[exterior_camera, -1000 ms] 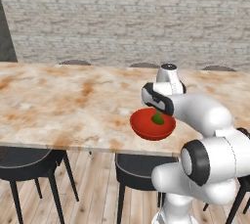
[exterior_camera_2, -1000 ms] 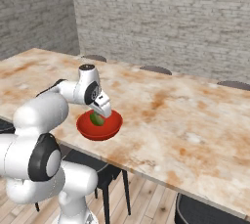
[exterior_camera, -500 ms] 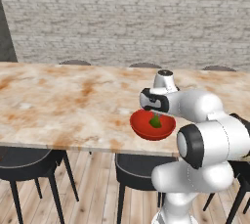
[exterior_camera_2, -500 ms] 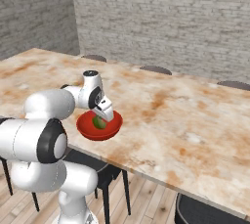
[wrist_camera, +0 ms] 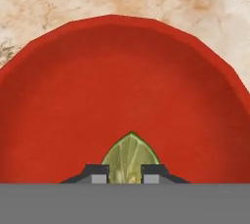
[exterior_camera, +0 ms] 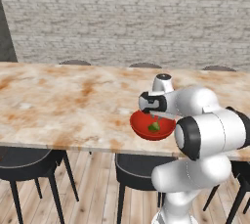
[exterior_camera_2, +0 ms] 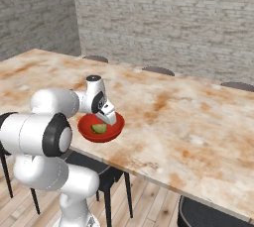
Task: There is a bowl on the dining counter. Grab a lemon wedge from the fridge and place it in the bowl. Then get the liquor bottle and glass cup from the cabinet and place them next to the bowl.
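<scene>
The end effector (wrist_camera: 125, 176) had let go of the green lemon wedge (wrist_camera: 130, 157) inside the red bowl (wrist_camera: 58, 96); lifting seemed wise

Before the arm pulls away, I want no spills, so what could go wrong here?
The green lemon wedge sits below the tool fingertips inside the red bowl; a lift now should leave it there. The bowl stands near the marble counter's front edge, so a sideways nudge could tip it toward the chairs.
</scene>
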Controlling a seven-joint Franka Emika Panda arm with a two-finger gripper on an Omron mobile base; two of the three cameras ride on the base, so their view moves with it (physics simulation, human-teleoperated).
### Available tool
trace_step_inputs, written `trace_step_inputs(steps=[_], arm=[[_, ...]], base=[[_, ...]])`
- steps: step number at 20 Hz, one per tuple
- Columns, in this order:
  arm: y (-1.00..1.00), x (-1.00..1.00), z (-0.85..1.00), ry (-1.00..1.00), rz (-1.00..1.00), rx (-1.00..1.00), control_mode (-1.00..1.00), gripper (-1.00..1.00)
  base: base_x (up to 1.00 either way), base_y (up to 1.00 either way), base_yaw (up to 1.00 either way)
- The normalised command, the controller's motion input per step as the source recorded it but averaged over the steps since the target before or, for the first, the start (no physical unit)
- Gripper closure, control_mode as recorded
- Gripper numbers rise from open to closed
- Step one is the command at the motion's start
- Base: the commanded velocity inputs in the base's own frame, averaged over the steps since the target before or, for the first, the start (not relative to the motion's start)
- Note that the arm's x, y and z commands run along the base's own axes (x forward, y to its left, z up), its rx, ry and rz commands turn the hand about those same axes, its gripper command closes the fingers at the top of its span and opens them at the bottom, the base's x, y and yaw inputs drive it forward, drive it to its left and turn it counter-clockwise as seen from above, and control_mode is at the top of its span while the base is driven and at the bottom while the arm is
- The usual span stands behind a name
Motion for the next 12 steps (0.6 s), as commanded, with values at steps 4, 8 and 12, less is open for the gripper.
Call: trace_step_inputs(steps=[4,8,12], arm=[[0.00,-0.02,0.09,-0.08,0.00,0.00,-1.00,-1.00],[0.00,-0.27,0.70,-0.20,0.06,0.00,-1.00,-1.00],[0.02,-0.43,1.00,-0.22,0.08,0.00,-1.00,-1.00]], base=[[0.00,0.00,0.00],[0.00,0.00,0.00],[0.00,0.00,0.00]])
